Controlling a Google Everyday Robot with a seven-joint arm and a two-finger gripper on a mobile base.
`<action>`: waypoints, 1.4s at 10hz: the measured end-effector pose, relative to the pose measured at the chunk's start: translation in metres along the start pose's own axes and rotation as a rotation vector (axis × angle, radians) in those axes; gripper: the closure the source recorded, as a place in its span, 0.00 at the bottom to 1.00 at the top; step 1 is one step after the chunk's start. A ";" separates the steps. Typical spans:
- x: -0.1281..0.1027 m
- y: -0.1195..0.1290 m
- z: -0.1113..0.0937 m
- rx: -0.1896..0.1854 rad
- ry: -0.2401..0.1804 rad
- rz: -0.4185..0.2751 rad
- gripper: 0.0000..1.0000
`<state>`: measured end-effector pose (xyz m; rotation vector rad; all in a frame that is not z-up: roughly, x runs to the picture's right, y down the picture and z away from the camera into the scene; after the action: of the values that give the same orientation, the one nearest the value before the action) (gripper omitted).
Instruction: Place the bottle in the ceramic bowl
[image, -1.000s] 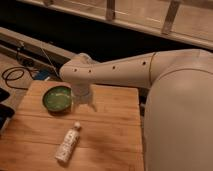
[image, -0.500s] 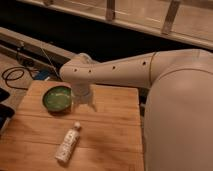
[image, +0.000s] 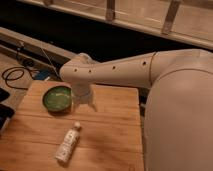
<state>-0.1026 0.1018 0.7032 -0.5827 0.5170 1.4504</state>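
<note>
Gripper (image: 84, 104) paused beside the ceramic bowl (image: 57, 97) — bottle (image: 68, 142) not grasped.
The gripper hangs low over the wooden table (image: 115, 131), just right of the ceramic bowl; it is partly open. The bottle lies on its side on the table, nearer than the bowl, cap pointing far, apart from both. Over the last 1 s nothing has shifted — arm, bowl and bottle keep their places — so the task appears to be at its start, with the reach toward the bottle probably next.
</note>
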 end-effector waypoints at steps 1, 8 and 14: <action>0.002 -0.002 0.002 -0.018 -0.027 0.028 0.35; 0.009 0.005 0.024 -0.137 -0.096 0.277 0.35; 0.010 0.006 0.024 -0.138 -0.098 0.278 0.35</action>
<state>-0.1089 0.1249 0.7144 -0.5607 0.4350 1.7802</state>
